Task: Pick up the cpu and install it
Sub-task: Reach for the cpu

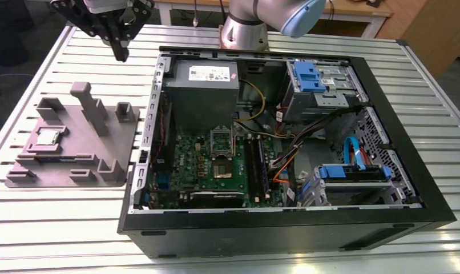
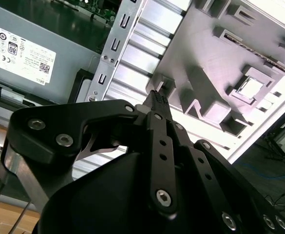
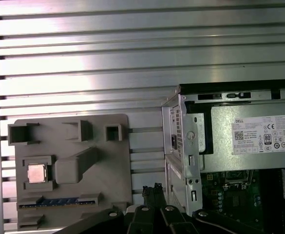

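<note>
Cpu (image 1: 47,137) seated in a recess of the grey holder (image 1: 59,166) on the table (image 1: 63,228), beside the open case (image 1: 291,228).
Light, thin, stiff and likely fragile underneath: grip by opposite edges, not the top. Hand (image 1: 123,55) hovers well apart from it, closed and empty.

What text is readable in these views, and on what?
White label on the grey metal power supply box: "DELL" and an "80" mark; the rest is fine print and round marks, too small to quote.
Green motherboard: no legible markings.
Grey plastic holder tray and the small square silvery cpu in it: none.
</note>
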You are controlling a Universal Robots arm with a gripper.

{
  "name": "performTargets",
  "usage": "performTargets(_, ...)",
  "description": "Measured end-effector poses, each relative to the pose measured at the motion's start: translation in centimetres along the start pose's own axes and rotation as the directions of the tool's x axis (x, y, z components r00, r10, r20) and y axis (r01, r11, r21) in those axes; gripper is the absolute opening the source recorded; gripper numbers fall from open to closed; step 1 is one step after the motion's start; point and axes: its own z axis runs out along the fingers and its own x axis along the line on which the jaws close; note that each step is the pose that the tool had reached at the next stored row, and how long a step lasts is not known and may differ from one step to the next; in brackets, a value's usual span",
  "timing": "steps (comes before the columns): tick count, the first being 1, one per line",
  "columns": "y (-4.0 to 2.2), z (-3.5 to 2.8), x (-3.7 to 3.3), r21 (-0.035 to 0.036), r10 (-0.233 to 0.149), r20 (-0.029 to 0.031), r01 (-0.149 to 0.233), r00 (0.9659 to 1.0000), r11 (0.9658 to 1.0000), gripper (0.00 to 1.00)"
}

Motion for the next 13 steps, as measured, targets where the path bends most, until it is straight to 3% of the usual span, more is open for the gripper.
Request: performTargets(13, -0.02, -0.01, 0.23, 0.0, 0.0, 0.0, 0.0, 1.0, 1.0, 0.1)
